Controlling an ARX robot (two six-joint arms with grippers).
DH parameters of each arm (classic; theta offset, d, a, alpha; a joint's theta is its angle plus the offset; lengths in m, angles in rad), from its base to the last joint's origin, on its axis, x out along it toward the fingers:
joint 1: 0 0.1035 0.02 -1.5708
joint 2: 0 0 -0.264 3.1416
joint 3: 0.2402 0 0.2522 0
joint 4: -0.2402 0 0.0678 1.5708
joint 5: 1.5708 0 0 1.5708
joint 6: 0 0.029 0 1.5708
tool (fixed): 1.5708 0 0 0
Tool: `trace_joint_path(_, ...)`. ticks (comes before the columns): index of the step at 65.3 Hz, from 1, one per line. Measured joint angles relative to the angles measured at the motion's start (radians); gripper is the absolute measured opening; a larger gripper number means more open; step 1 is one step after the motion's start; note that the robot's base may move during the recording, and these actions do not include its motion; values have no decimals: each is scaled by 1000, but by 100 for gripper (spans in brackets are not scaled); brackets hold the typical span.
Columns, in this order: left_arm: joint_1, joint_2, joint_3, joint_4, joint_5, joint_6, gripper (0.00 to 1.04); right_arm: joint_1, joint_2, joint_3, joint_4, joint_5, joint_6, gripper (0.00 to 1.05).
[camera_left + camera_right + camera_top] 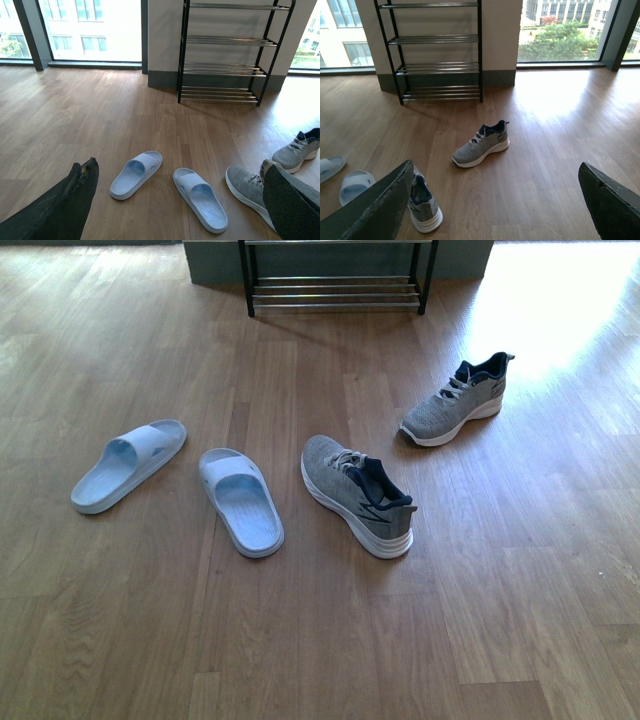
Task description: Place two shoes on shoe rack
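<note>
resting on the wooden floor, both shoes sit short of the shoe rack, so neither placement has begun. the near shoe lies with its toe pointing away and leftward, just beside a pale blue slide. the far shoe lies well apart from it, nearer the rack and to the right. a second slide lies further left.

the left end effector and the right end effector are both spread wide and carry nothing. this is probably a ready posture, one arm per shoe.

the front view shows no arm and only the rack's lowest tier. the wrist views add the spread fingers and four tiers of rods, none carrying a shoe. the right wrist view frames the far shoe whole, while the left wrist view crops it.
</note>
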Motion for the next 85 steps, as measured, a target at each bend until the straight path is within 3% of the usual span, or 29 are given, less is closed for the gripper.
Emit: trace_joint_path(85,0,0,0,0,0,0,95,0,0,0,0,0,0,96)
